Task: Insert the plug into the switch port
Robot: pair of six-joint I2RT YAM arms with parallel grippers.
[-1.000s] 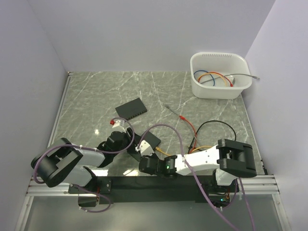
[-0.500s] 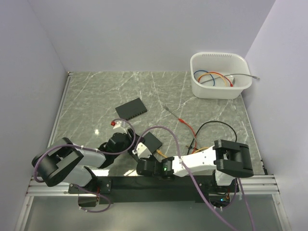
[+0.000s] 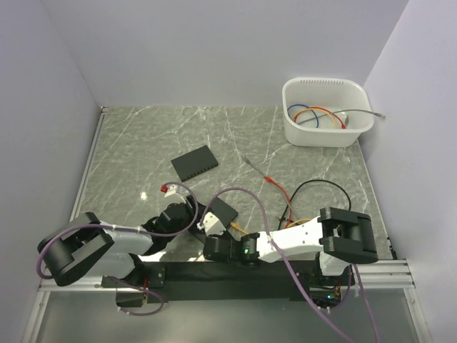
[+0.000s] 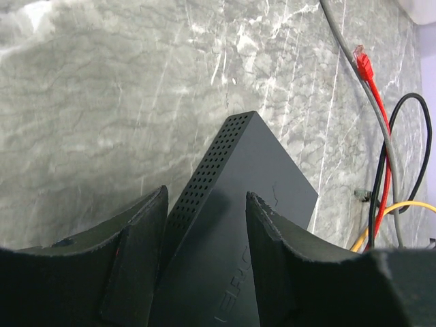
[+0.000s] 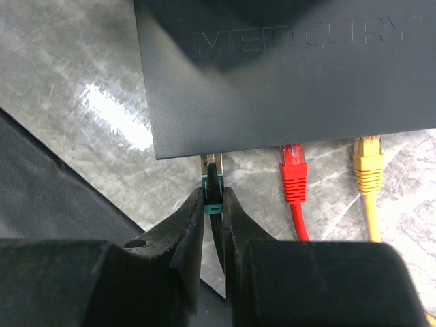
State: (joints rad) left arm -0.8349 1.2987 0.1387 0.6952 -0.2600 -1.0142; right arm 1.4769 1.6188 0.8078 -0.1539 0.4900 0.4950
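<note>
Plug [image 5: 214,181] — between fingers [image 5: 185,235], at switch [image 5: 272,82]

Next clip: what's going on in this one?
The left gripper is part open around the black network switch on the marble-look table. The right gripper pinches a black cable plug with a teal band, its tip right at the switch's port edge, beside a red plug and a yellow plug already in their ports. Whether it is fully seated cannot be told.
</note>
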